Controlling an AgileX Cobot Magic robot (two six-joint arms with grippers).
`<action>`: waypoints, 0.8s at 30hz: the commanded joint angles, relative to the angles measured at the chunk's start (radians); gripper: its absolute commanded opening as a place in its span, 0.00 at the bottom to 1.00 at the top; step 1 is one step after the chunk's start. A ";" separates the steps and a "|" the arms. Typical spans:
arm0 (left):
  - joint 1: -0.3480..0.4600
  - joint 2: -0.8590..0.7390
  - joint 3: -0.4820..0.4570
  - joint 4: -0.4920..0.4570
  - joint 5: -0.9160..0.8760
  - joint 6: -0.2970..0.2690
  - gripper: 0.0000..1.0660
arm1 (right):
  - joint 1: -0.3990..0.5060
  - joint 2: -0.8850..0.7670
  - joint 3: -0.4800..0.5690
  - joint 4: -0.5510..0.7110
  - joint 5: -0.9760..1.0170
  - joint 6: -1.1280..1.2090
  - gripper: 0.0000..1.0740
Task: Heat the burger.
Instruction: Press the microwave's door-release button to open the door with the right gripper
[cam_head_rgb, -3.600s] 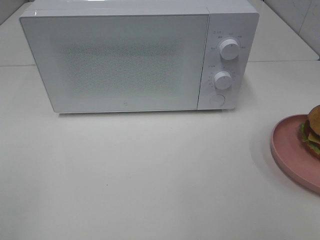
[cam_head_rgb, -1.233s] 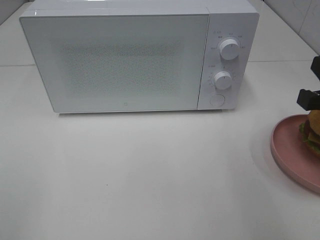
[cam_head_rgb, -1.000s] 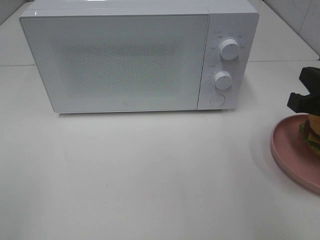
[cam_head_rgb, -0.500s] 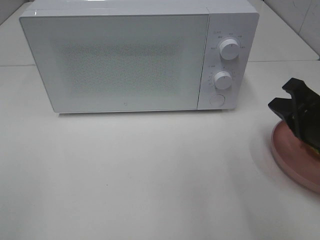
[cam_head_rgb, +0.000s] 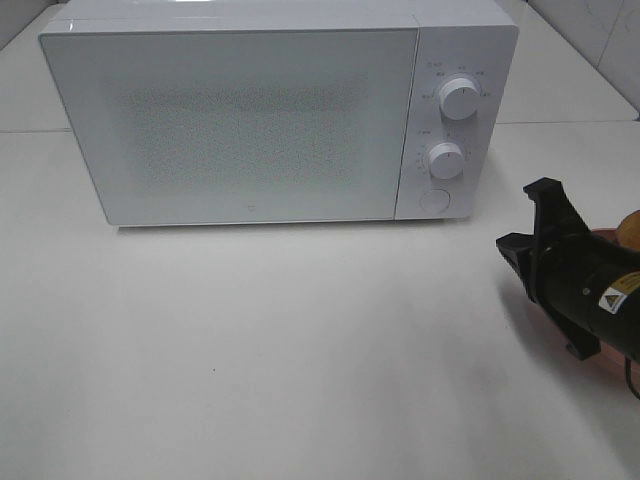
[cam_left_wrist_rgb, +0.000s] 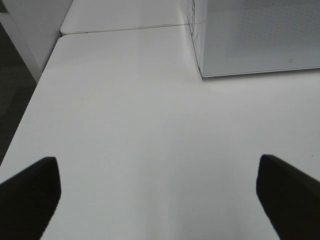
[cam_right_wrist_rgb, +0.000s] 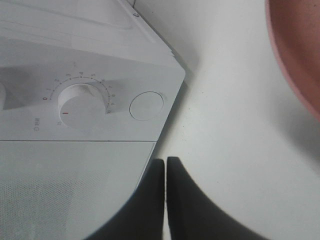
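Right pincer (cam_right_wrist_rgb: 165, 162) clenched, empty, tips aimed at the microwave (cam_head_rgb: 240, 110) round button (cam_head_rgb: 433, 199). Left pincer (cam_left_wrist_rgb: 156, 165) released wide, holding nothing, near tabletop (cam_head_rgb: 300, 350) left edge. Burger (cam_head_rgb: 628, 228) on pink plate (cam_right_wrist_rgb: 292, 60) by right edge, mostly hidden under right arm. Risk: an off-centre poke probably slips onto the lower dial (cam_head_rgb: 445, 160) or shoves the microwave back; the arm could clip the burger.

A "0" opens the tick scale around the lower knob (cam_right_wrist_rgb: 82, 102) on the microwave (cam_head_rgb: 240, 110) panel; the grey label beside it is too blurred to read, as is the door's small logo (cam_head_rgb: 249, 211). A yellow warning-triangle sticker (cam_head_rgb: 611, 299) sits on the right arm (cam_head_rgb: 575, 280).
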 joint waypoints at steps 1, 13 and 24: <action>0.003 -0.025 0.003 -0.010 -0.011 0.001 0.95 | 0.009 0.024 -0.034 0.005 -0.016 0.025 0.00; 0.003 -0.025 0.003 -0.010 -0.011 0.001 0.95 | 0.009 0.127 -0.163 0.003 0.025 0.115 0.00; 0.003 -0.025 0.003 -0.010 -0.011 0.001 0.95 | 0.009 0.181 -0.284 0.003 0.119 0.131 0.00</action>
